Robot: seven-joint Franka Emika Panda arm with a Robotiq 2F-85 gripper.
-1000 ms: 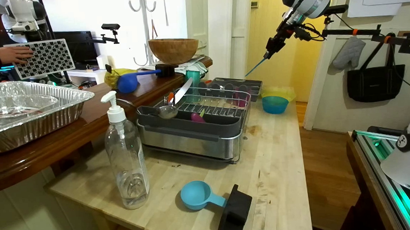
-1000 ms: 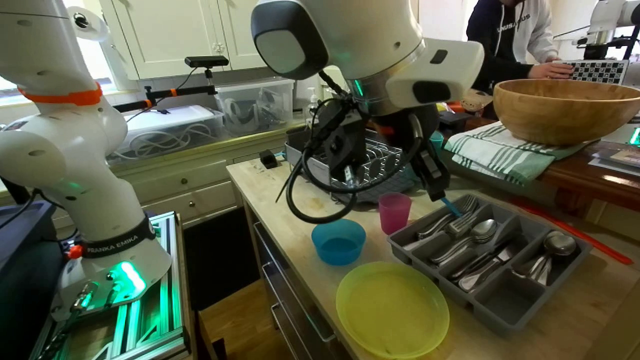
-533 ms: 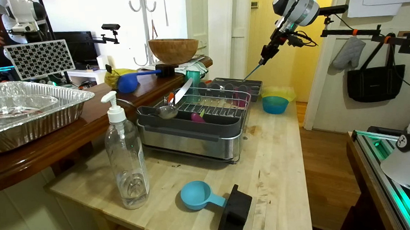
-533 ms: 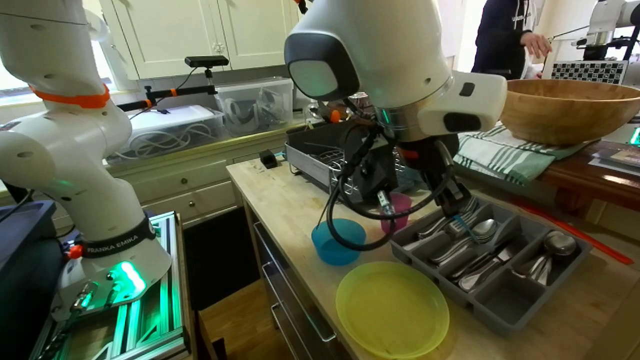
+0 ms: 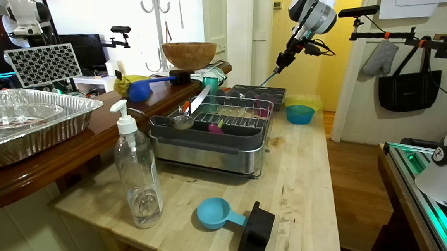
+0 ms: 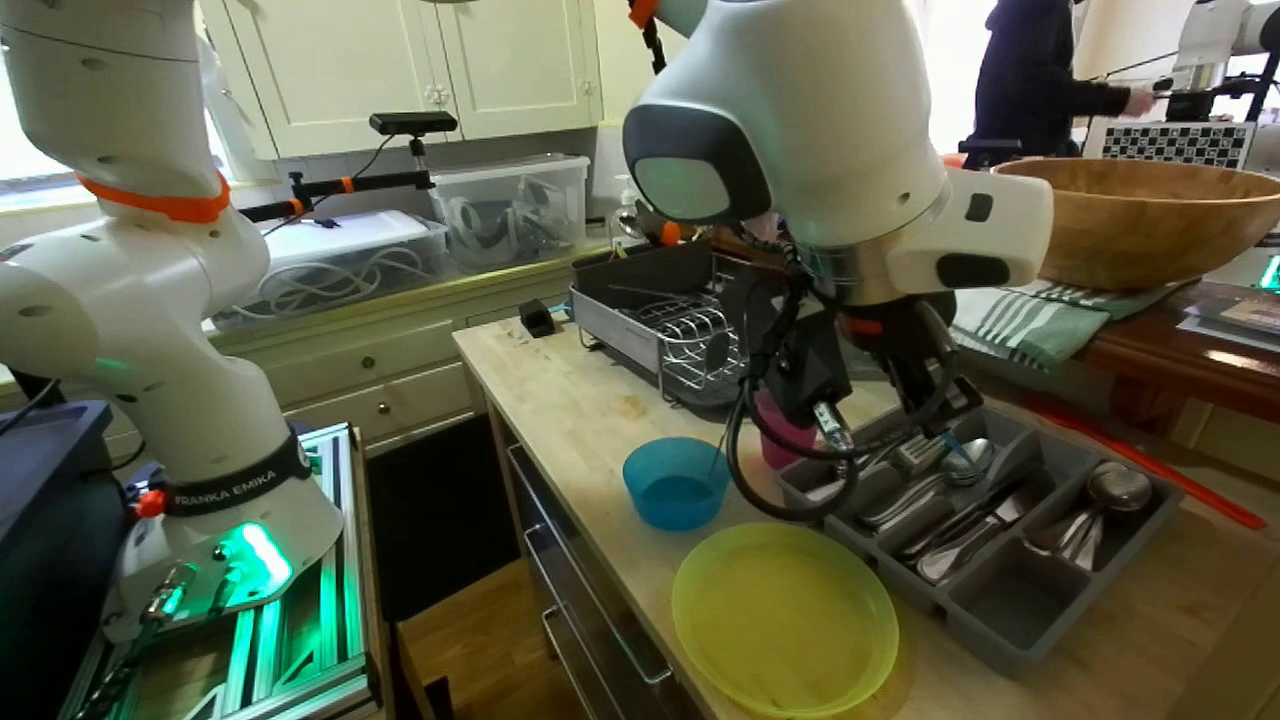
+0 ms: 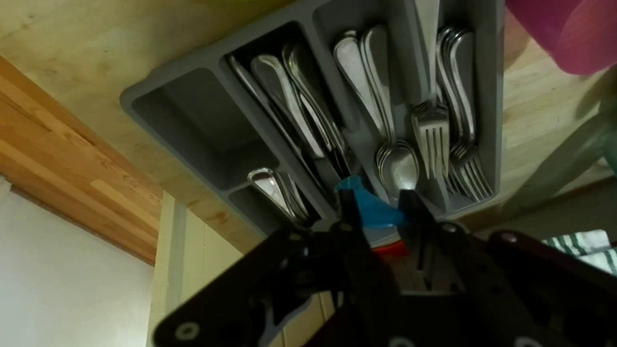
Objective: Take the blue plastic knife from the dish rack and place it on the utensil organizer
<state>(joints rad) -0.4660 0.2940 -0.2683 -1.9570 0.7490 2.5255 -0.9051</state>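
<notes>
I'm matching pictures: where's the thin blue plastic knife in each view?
In an exterior view: thin blue plastic knife, upper half, right of centre.
In an exterior view: knife, lower half, right of centre.
In the wrist view: knife, below and right of centre.
Shared landmark: grey plastic utensil organizer.

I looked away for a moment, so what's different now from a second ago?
The tool, gripping the blue plastic knife throughout, has moved downward and across the utensil organizer, carrying the knife from near the forks toward the spoons. It neither took up nor released anything. In the background, a person has let go of the checkered board. The dish rack, blue bowl and yellow plate stayed put.
</notes>
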